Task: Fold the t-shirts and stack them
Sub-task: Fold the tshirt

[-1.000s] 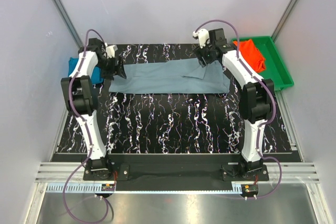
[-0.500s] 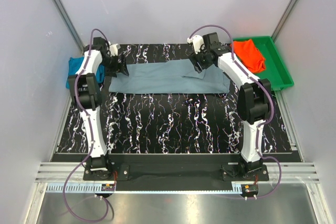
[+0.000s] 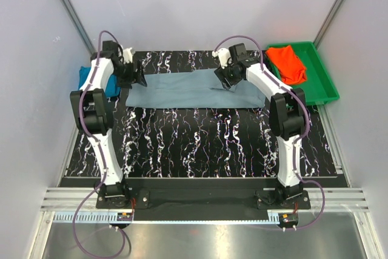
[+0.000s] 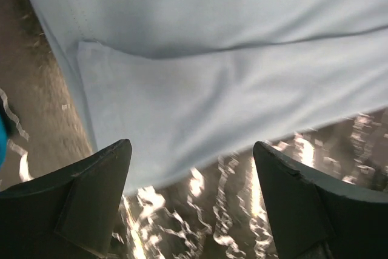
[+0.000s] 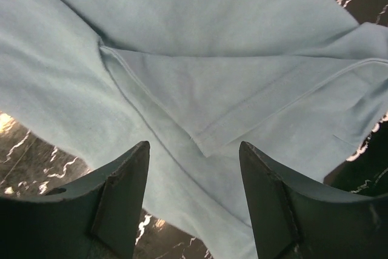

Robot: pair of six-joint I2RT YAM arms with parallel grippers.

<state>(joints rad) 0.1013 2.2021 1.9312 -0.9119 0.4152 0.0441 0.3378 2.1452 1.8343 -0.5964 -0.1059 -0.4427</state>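
Observation:
A dusty grey-blue t-shirt (image 3: 194,91) lies folded into a long band across the far part of the black marbled table. My left gripper (image 3: 138,79) is open just above the band's left end (image 4: 200,89), holding nothing. My right gripper (image 3: 224,81) is open over the folded sleeve near the band's right part (image 5: 200,89), holding nothing. A bright teal-blue t-shirt (image 3: 91,80) lies bunched at the far left table edge, partly behind the left arm. An orange-red t-shirt (image 3: 288,65) lies crumpled in the green tray (image 3: 321,80).
The green tray stands at the far right beside the table. Grey walls close in on the left, back and right. The black marbled tabletop (image 3: 200,144) stretches from the shirt to the near edge.
My right gripper has come down toward the grey-blue shirt. My left gripper has shifted slightly at the shirt's left end. The shirts lie as before.

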